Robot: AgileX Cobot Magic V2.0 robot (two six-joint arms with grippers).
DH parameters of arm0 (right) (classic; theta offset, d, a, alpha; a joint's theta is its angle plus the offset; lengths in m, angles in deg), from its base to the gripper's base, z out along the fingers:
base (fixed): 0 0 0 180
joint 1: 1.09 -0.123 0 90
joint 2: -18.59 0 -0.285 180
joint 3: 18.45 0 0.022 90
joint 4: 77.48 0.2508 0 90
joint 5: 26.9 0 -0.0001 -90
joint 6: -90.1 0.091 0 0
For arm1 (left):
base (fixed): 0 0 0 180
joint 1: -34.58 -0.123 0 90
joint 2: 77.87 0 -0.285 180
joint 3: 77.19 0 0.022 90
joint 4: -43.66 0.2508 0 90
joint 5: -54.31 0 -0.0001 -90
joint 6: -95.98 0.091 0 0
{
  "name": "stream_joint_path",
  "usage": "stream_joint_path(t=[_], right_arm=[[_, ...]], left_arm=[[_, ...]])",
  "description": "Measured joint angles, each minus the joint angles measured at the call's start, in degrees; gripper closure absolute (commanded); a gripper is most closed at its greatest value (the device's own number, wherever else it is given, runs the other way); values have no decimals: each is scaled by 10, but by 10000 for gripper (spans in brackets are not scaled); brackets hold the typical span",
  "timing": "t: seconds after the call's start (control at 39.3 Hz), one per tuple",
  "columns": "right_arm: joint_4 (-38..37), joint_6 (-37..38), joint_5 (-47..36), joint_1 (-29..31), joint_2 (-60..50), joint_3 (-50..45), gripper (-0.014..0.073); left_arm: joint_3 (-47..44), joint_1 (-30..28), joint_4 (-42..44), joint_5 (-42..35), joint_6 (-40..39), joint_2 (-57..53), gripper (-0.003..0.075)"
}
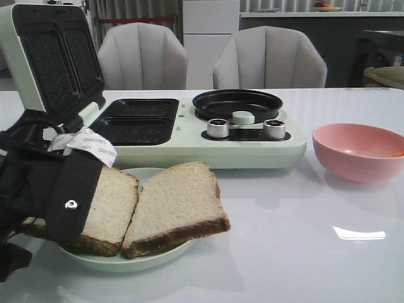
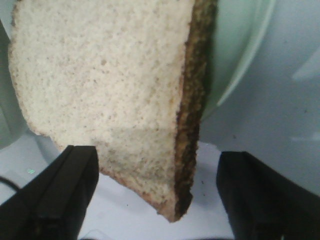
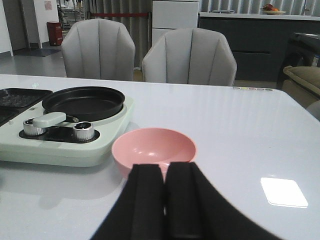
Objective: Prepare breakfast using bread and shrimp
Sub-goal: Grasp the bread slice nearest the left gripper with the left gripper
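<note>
Two slices of bread lie side by side on a pale green plate (image 1: 126, 260): the left slice (image 1: 113, 202) and the right slice (image 1: 177, 199). My left gripper (image 1: 76, 202) hangs over the left slice's near left part and hides it. In the left wrist view it (image 2: 157, 165) is open, its fingers on either side of a crusted corner of a slice (image 2: 110, 75) without touching it. My right gripper (image 3: 165, 170) is shut and empty, well back from a pink bowl (image 3: 155, 147). A small orange speck (image 1: 398, 152) shows inside the bowl's right edge; I cannot tell if it is the shrimp.
A pale green breakfast maker (image 1: 252, 148) stands behind the plate, with its lid (image 1: 53, 57) raised, two dark sandwich wells (image 1: 136, 123), a round black pan (image 1: 237, 103) and two knobs. The pink bowl (image 1: 360, 151) is at the right. Two grey chairs stand beyond the table.
</note>
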Motion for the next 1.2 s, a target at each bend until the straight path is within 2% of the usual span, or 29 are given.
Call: stream_joint_path(t=[0.36, 0.76, 0.99, 1.2], right_arm=[[0, 0, 0, 0, 0, 0, 448], [0, 0, 0, 0, 0, 0, 448], [0, 0, 0, 0, 0, 0, 448], [0, 0, 0, 0, 0, 0, 448]], left_arm=[[14, -12, 50, 2, -10, 25, 169], [22, -19, 66, 4, -11, 43, 390], [23, -19, 69, 13, -12, 44, 553], [23, -17, 60, 17, -12, 24, 568]])
